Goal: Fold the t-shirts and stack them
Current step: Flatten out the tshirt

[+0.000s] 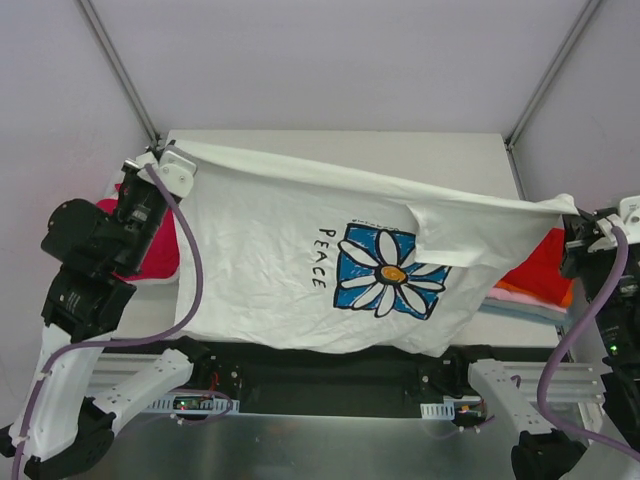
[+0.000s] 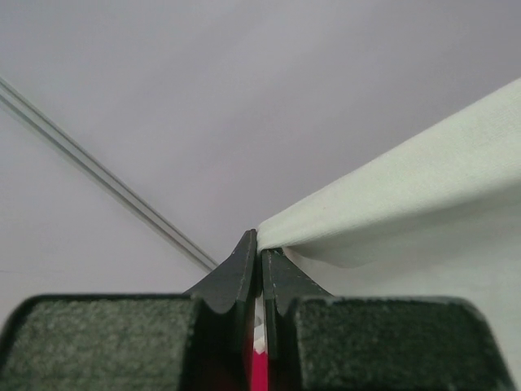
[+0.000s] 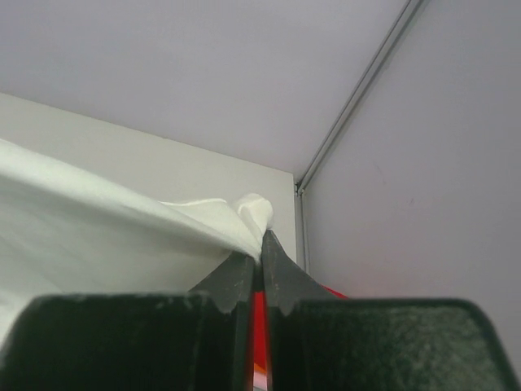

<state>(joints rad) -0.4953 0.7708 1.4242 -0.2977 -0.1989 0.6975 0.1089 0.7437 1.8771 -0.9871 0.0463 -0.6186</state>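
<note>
Right claw (image 3: 260, 244) pinching white tee (image 1: 270, 260) overhanging folded stack (image 1: 535, 282)

Your right wrist view, item by item:
- Right gripper (image 3: 259, 247): you see two dark fingers pressed together, pinching cloth at the tips.
- White tee (image 3: 98, 216): its edge is clamped in your jaws, with a small fold bunched just above the tips. The cloth stretches away to the left.
- Red cloth (image 3: 259, 326): you glimpse it in the slit between the fingers and just right of them.
- Table (image 3: 163, 163): pale, behind the tee.
- Strut (image 3: 362, 85): a thin metal bar running from the table's far corner up to the right.
- Walls (image 3: 203, 57): plain grey.
</note>
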